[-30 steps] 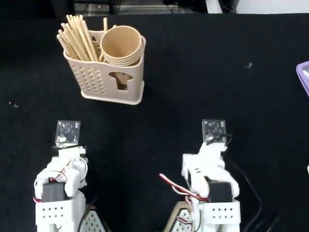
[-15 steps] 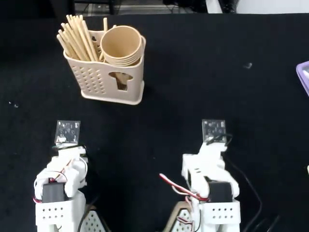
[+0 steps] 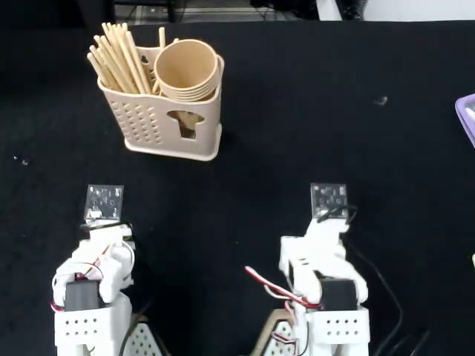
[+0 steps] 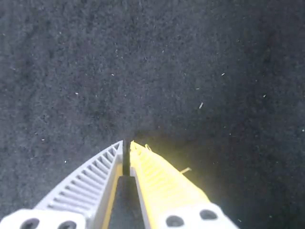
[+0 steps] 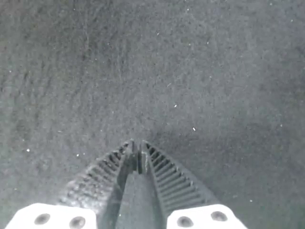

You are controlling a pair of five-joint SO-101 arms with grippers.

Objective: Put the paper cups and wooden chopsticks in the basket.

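nothing has moved in the last second, and both arms sit folded well short of the basket [image 3: 167, 126]. the basket holds the stacked paper cups [image 3: 187, 68] with the wooden chopsticks [image 3: 119, 55] bundled just beside them, so the task looks finished. the left claw [image 4: 127, 145] is closed, tips together, gripping nothing above bare surface [image 3: 312, 126]. the right claw [image 5: 137, 145] is likewise closed and empty. both are well apart from the basket.

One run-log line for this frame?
paper cups: in basket | chopsticks: in basket | left gripper: shut, empty | right gripper: shut, empty
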